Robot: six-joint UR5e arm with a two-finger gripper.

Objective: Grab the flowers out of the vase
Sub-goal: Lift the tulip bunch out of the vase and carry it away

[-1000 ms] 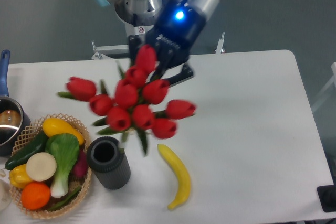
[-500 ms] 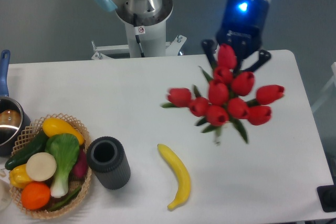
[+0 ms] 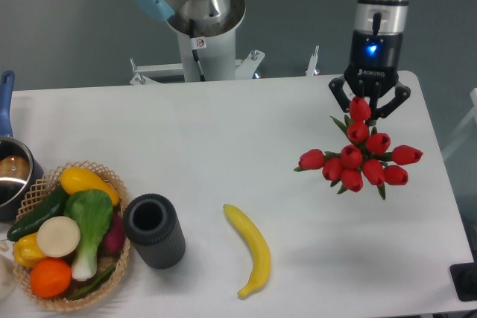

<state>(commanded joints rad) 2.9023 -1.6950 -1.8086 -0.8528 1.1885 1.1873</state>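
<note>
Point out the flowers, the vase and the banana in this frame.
flowers [image 3: 361,158]: fixed camera, on a red bud mid-bunch.
vase [image 3: 167,243]: fixed camera, on its ribbed side wall.
banana [image 3: 252,245]: fixed camera, on its middle.

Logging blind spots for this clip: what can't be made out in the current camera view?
- Stems of the flowers: hidden under the buds.
- Gripper contact: the top bud covers where the fingers meet the bunch.
- Inside of the vase: too dark to see.
- Pot: cut off by the left edge.
- Arm's upper links: cut off by the top edge.

claw [image 3: 370,106] gripping flowers [image 3: 361,160], vase [image 3: 155,230] apart
</note>
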